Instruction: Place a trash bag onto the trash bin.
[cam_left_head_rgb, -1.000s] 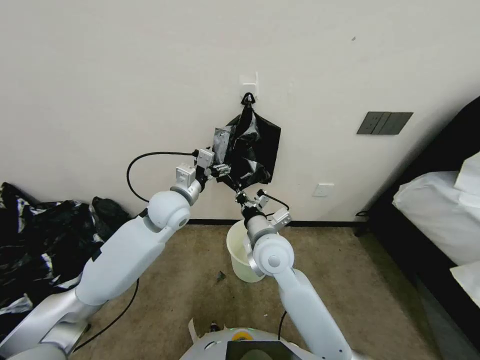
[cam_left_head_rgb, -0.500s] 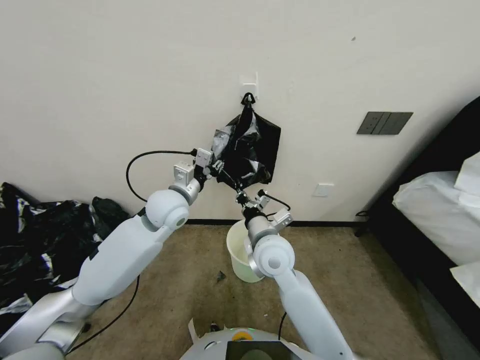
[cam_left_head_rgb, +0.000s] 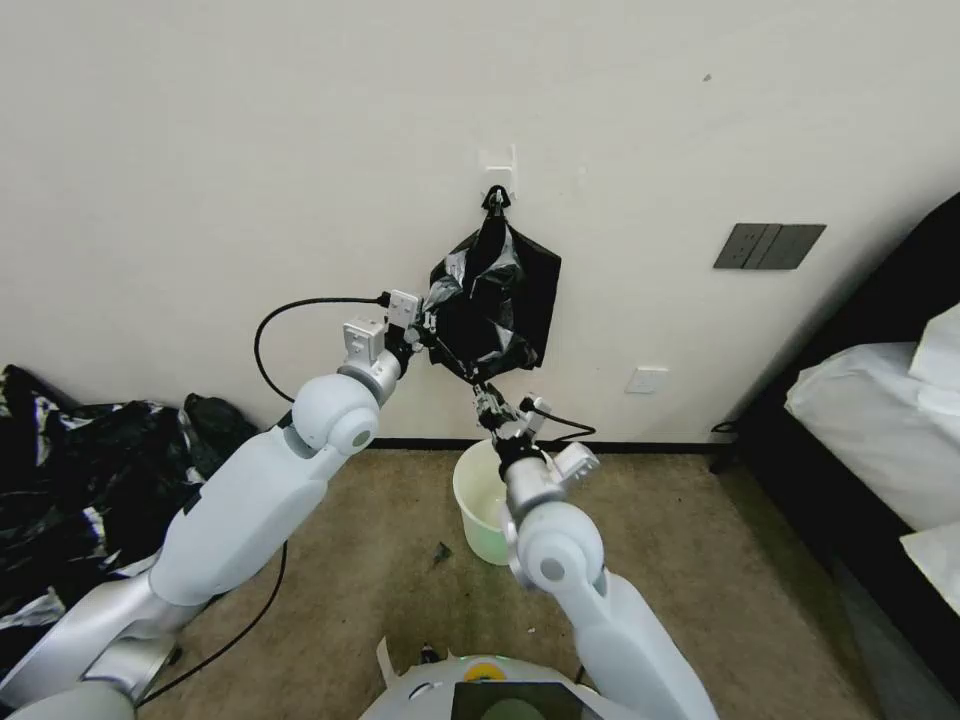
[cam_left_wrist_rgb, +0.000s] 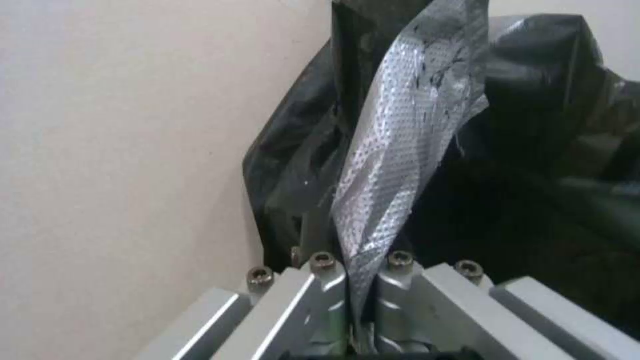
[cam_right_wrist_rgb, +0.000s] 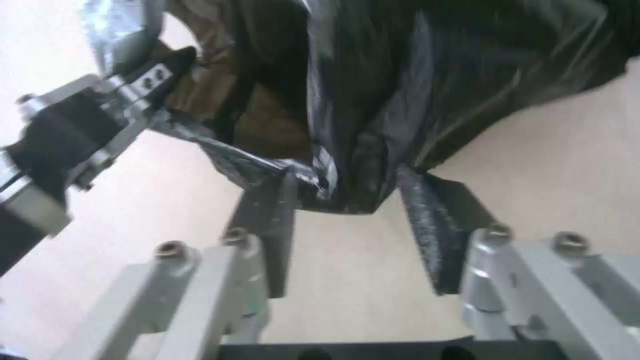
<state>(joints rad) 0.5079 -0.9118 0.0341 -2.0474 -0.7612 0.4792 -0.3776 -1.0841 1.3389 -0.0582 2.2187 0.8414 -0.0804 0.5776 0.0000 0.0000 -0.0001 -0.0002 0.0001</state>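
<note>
1. left gripper (cam_left_head_rgb: 430, 333) is up at the wall, its jaws pressed together on a strip of the trash bag (cam_left_head_rgb: 497, 300); in the left wrist view that gripper (cam_left_wrist_rgb: 360, 290) has a silvery, dimpled fold of the trash bag (cam_left_wrist_rgb: 400, 145) pinched between its fingers.
2. right gripper (cam_left_head_rgb: 487, 388) sits just under the bag's lower edge, its jaws spread apart. in the right wrist view the gripper (cam_right_wrist_rgb: 350, 235) has the bag's bottom corner (cam_right_wrist_rgb: 347, 195) hanging down between its two dark fingers (cam_right_wrist_rgb: 433, 225); whether the plastic touches them i cannot tell.
3. the same wrist view catches the left gripper (cam_right_wrist_rgb: 150, 95) farther off, clamped on the bag's edge, with a taut band of plastic running from it to the bottom corner.
4. the bag hangs by its knotted top from a white hook (cam_left_head_rgb: 497, 185) on the cream wall, bunched and glossy.
5. trash bin (cam_left_head_rgb: 478, 500), a cream-white bucket, stands on the brown carpet (cam_left_head_rgb: 380, 600) below the bag, near the wall, partly hidden by the right arm.
6. a heap of black plastic (cam_left_head_rgb: 80, 480) lies on the floor at the far left, and a bed with white bedding (cam_left_head_rgb: 880, 420) is at the right.
</note>
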